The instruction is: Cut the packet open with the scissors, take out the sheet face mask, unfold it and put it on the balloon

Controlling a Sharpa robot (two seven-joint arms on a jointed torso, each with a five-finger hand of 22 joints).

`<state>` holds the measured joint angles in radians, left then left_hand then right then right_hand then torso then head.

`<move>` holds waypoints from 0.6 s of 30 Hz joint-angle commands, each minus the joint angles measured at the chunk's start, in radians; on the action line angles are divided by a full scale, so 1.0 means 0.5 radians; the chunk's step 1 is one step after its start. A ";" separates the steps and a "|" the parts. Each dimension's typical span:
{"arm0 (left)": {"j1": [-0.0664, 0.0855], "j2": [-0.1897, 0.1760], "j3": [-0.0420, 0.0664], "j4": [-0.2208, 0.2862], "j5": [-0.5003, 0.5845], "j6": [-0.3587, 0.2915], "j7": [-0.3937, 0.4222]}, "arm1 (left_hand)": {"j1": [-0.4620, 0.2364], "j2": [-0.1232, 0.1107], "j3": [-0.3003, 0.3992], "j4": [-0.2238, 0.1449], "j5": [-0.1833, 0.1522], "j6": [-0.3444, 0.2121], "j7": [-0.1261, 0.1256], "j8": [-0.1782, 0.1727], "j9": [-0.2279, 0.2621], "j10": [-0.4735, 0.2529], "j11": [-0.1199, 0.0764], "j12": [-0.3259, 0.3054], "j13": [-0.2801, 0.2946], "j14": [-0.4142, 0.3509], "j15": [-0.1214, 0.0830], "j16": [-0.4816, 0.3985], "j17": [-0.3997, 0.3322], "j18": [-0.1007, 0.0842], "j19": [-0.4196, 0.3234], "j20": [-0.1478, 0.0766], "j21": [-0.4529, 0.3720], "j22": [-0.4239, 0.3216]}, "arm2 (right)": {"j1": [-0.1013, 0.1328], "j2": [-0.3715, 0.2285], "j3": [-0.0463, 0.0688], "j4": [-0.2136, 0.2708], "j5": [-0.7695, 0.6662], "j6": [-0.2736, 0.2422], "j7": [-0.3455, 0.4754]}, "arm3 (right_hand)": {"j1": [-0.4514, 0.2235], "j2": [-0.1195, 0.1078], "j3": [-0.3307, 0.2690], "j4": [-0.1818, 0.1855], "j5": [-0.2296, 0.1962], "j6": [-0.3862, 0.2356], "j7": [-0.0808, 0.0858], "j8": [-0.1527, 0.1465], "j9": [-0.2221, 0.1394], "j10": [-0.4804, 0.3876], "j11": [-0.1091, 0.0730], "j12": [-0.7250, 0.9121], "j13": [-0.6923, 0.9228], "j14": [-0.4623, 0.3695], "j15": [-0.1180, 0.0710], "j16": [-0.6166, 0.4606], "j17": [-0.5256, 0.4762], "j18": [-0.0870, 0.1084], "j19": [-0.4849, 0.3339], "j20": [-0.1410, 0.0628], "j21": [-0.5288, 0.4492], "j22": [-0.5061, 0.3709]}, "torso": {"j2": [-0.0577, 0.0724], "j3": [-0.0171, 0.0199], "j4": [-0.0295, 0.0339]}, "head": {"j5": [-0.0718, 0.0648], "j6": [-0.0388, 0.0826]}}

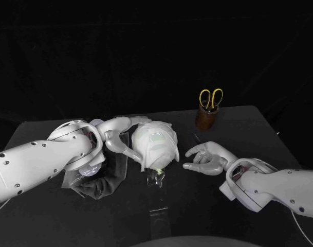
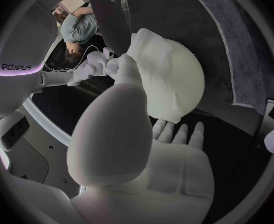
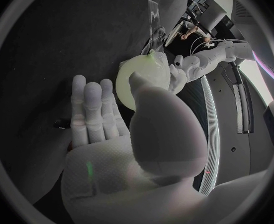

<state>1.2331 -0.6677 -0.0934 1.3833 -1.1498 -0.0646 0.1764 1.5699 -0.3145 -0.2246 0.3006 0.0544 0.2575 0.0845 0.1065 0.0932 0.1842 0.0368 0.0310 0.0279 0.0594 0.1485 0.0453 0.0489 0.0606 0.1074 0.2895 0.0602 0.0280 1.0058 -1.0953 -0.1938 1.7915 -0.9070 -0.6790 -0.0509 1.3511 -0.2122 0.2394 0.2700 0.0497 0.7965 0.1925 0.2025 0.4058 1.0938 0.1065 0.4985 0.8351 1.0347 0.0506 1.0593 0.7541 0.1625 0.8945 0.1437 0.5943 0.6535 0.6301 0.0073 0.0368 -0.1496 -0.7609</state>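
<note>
The pale balloon [image 1: 159,162] lies at mid-table with its greenish knot toward me, and the white sheet mask [image 1: 154,140] is draped over it. My left hand [image 1: 119,136] is at the balloon's left side, its fingers spread and touching the mask, gripping nothing. The left wrist view has the masked balloon [image 2: 171,77] just beyond that hand's thumb [image 2: 121,99]. My right hand [image 1: 208,157] hovers to the balloon's right, apart from it, with loosely bent fingers and nothing in it. Past the right hand's fingers [image 3: 93,112] I see the balloon [image 3: 141,74]. The yellow-handled scissors [image 1: 210,98] stand in a brown holder [image 1: 206,118].
A dark grey cloth [image 1: 100,182] lies under my left wrist with a shiny flat piece [image 1: 82,177] at its edge. A clear stand-like piece [image 1: 156,180] sits just in front of the balloon's knot. The table's far edge runs behind the holder.
</note>
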 commanded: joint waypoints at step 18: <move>-0.001 -0.184 0.009 0.177 0.555 -0.076 0.172 | 0.031 0.004 0.002 0.002 -0.004 0.019 0.009 0.017 0.005 0.023 0.013 0.000 0.003 0.012 0.017 0.008 0.002 0.034 0.009 0.001 -0.002 -0.003 | -0.002 -0.065 0.000 0.067 -0.226 -0.184 0.308 | 0.273 0.147 -0.089 -0.025 0.003 0.315 -0.120 0.126 0.010 0.496 -0.117 0.921 0.528 0.736 -0.120 0.713 0.928 0.037 0.310 -0.081 0.175 0.093 | 0.000 0.0003 -0.002 | 0.008 0.004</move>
<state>1.2322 -0.7551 -0.0908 1.4617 -0.9706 -0.0936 0.2287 1.5738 -0.3106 -0.2246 0.3006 0.0544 0.2596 0.0863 0.1128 0.0964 0.1903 0.0429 0.0310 0.0279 0.0630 0.1521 0.0453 0.0487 0.0606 0.1074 0.2895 0.0602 0.0280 1.0057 -1.1260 -0.1938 1.8218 -0.9397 -0.7376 0.0377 1.4782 -0.1406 0.2010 0.2581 0.0498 0.9468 0.1324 0.2697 0.4147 1.3319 0.0512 0.9213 1.0661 1.3923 -0.0070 1.4033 1.1989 0.1775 1.0433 0.1021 0.6753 0.6941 0.6292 0.0085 0.0350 -0.1473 -0.7617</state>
